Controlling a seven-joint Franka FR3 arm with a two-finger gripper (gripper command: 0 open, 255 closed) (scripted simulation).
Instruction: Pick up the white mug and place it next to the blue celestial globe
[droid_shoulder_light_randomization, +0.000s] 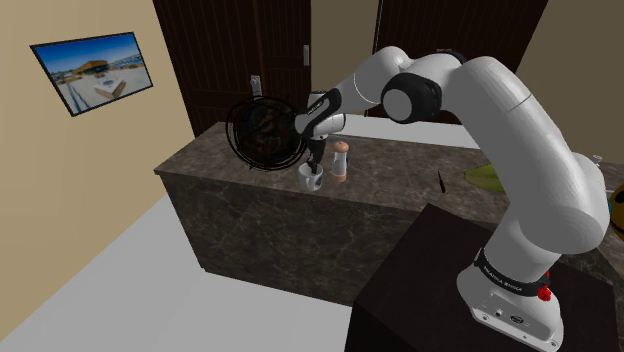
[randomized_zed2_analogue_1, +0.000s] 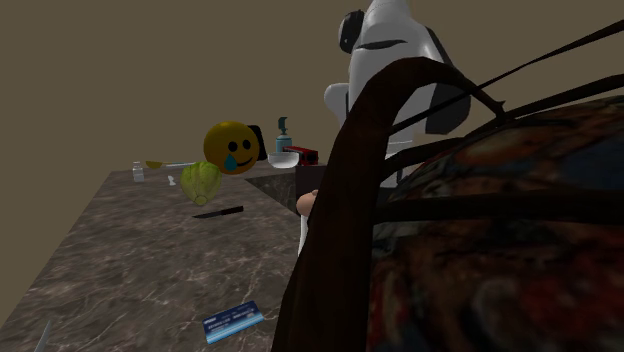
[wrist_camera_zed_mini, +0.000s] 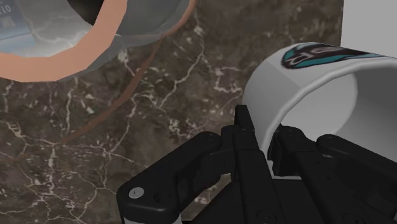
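The gripper (wrist_camera_zed_mini: 267, 130) is clamped on the white mug (wrist_camera_zed_mini: 318, 83): in the wrist view one black finger sits outside the mug's wall, the other inside it, and the white wall is pinched between them. The mug bears a teal and black emblem near its rim. In the shoulder view the gripper (droid_shoulder_light_randomization: 315, 162) comes down into the mug (droid_shoulder_light_randomization: 311, 181), which sits low at the dark marbled counter (droid_shoulder_light_randomization: 250, 215); whether it touches the surface cannot be told. The celestial globe (droid_shoulder_light_randomization: 265, 133), drawn dark inside black rings rather than blue, stands just beside the mug on the shoulder view's left. A salmon-rimmed container (droid_shoulder_light_randomization: 340, 162) stands close on the mug's other side. In the second exterior view the globe (randomized_zed2_analogue_1: 500, 220) looms in front, and a black knife (randomized_zed2_analogue_1: 218, 212) and a yellow emoji ball (randomized_zed2_analogue_1: 232, 147) lie well apart beyond it.
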